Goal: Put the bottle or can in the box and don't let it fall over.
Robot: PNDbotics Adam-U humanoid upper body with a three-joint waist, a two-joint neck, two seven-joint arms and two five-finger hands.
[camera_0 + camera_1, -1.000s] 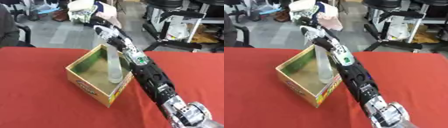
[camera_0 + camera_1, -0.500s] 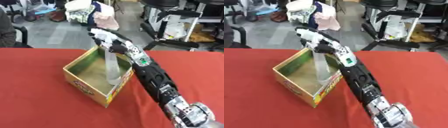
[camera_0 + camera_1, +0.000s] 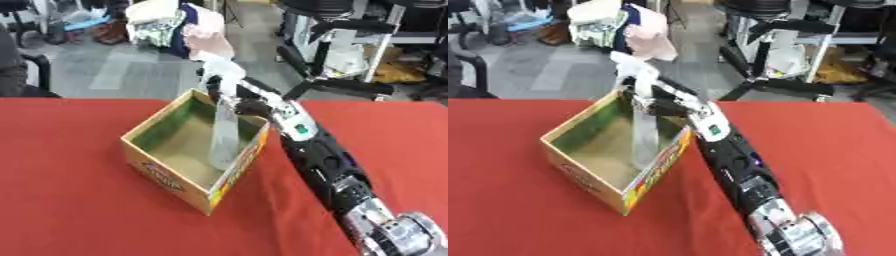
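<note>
One tall, slim bottle of clear plastic (image 3: 224, 135) stands upright inside the open cardboard box with green inner walls and a printed yellow and red front (image 3: 166, 177), its base on the box floor close to the wall nearest the right arm. The box sits on the red-covered table (image 3: 79, 215), toward its far edge and a little left of the middle. The robot's right hand (image 3: 229, 97) reaches over the box rim from the right and sits at the bottle's upper part; it is open, not curled round the neck, though the fingers blur together and I cannot say exactly how they lie.

Judging by its see-through body, the bottle is light and probably empty, with thin walls that dent under squeezing and a smooth, slippery surface. Tall and narrow-based, it should tip easily. The stiffer neck or shoulder seems the safest hold, released straight upward without sideways drag.

The left hand is not visible.
</note>
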